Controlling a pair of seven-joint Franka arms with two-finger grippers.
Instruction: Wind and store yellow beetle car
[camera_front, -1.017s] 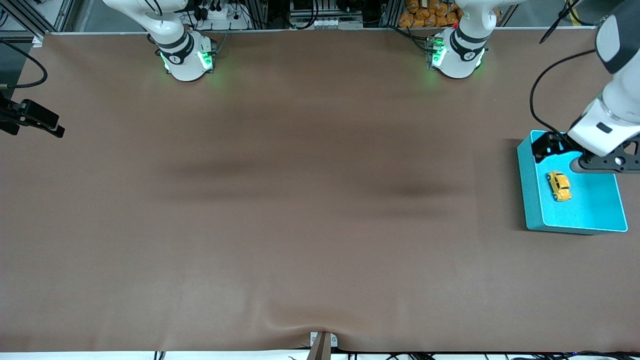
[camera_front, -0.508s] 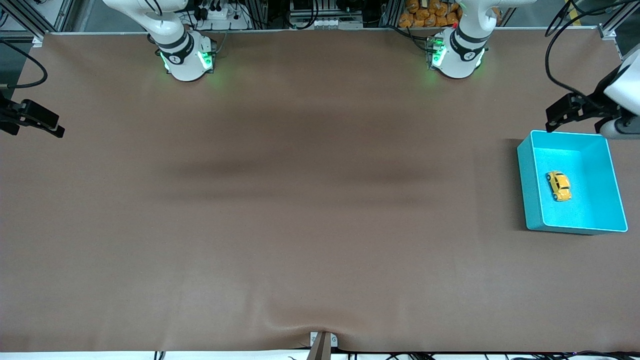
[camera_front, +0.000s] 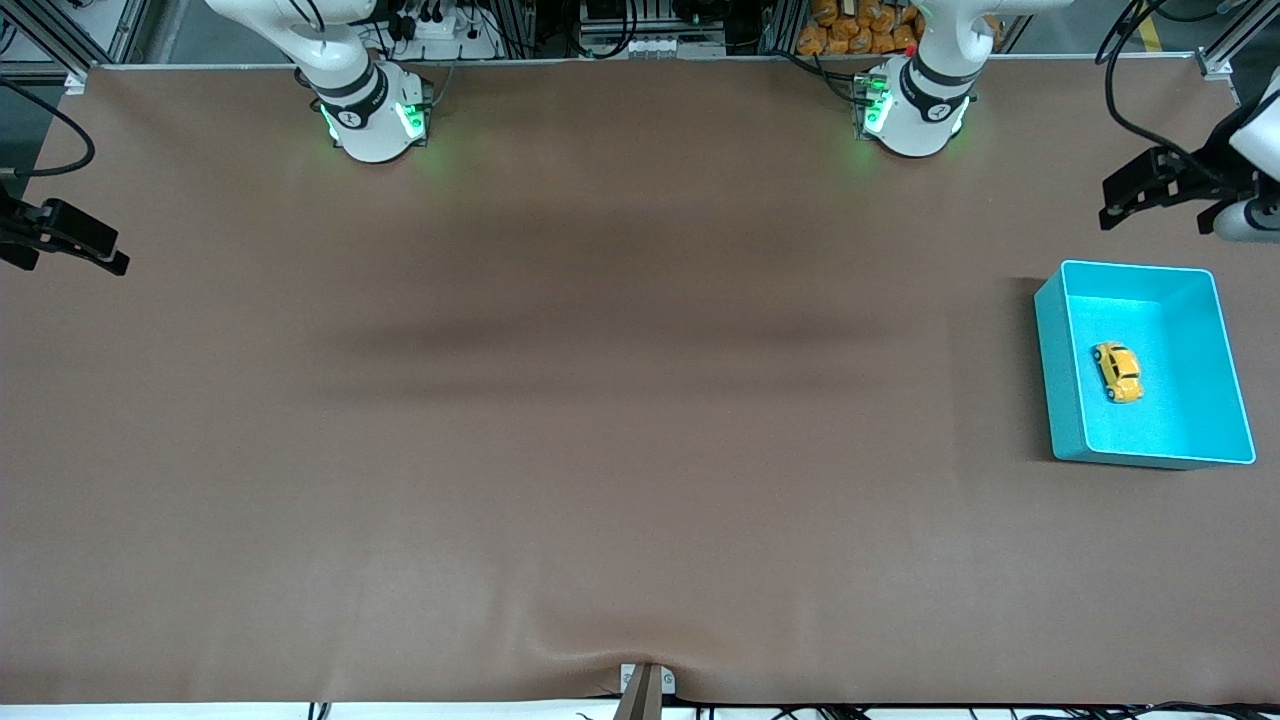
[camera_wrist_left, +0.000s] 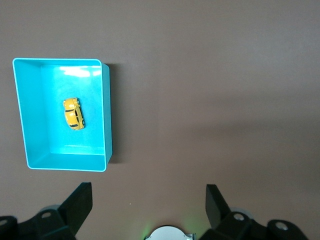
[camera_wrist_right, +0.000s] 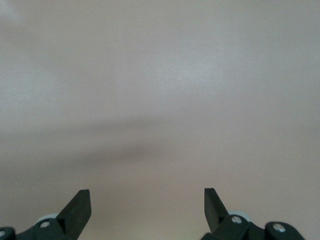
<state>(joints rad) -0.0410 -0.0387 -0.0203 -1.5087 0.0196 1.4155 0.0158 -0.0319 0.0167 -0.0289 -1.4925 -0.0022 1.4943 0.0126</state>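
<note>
left gripper (camera_wrist_left: 148, 202) spread, empty, above table; yellow beetle car (camera_front: 1117, 371) in bin (camera_front: 1053, 360).

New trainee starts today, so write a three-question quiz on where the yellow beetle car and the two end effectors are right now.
1. True or false: the small yellow-orange beetle-shaped toy car lies inside the rectangular turquoise plastic bin.
2. Multiple choice: the left end effector is A) shut on the car, B) open over bare table beside the bin, C) down inside the bin.
3. Fill in: the right end effector is open over the bare brown ____.

Key: 1 true. 2 B: the left wrist view shows its fingers spread wide with nothing between them, and the bin off to one side. 3 table.
</note>
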